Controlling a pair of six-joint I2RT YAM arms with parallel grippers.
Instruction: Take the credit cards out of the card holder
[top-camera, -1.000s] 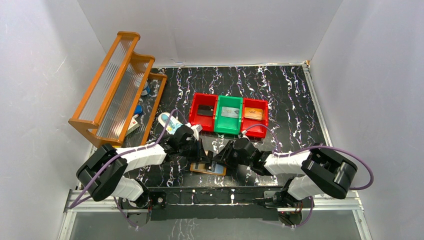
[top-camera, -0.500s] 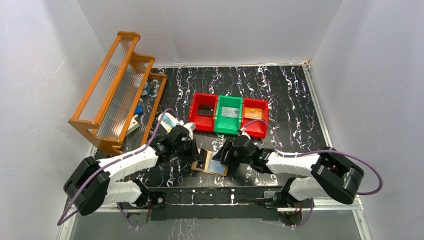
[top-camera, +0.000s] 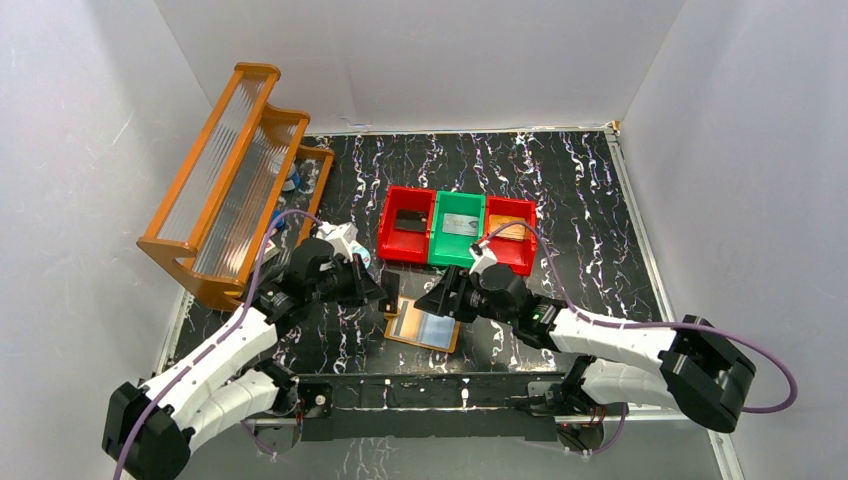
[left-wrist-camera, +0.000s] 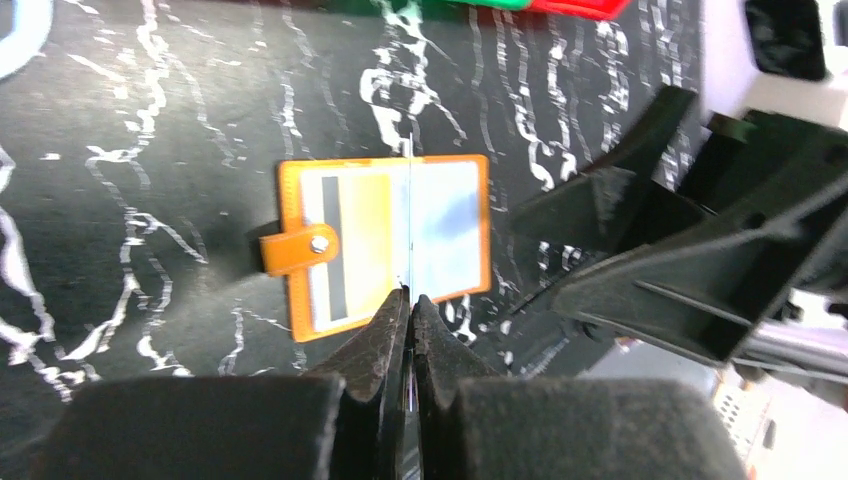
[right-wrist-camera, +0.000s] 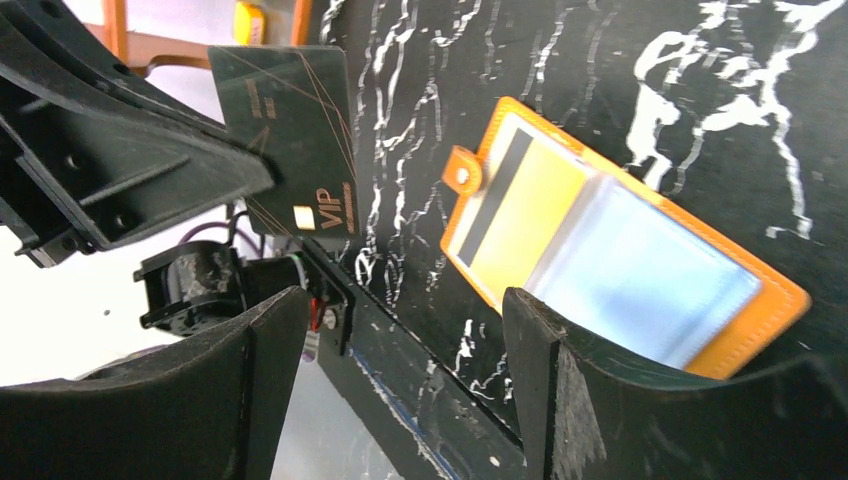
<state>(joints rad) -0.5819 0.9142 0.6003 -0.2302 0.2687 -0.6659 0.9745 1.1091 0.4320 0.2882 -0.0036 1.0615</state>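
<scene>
The card holder (right-wrist-camera: 780, 298) is seen lying flat on the black marbled table (top-camera: 580, 200), closest to the front edge. It is just below and ahead of the right claw (right-wrist-camera: 405, 300) and off to the right of the left claw (left-wrist-camera: 408, 300). Its small tab is turned toward the left claw. A pale blue-grey credit card (right-wrist-camera: 650, 275) is seen behind the clear window. A yellow face with a dark stripe is shown at the tab end; whether that is a second card cannot be told.

The right claw is held over the holder with its fingers spread wide and nothing between them. The left claw is closed tight on a dark credit card (right-wrist-camera: 300, 130) marked "VIP", which is held apart from the holder.

Beyond the right claw, a row of red and green bins (top-camera: 457, 230) is set, each with a flat item inside. Farther off, beyond and to the left of the left claw, a wooden rack (top-camera: 235, 170) is placed.
</scene>
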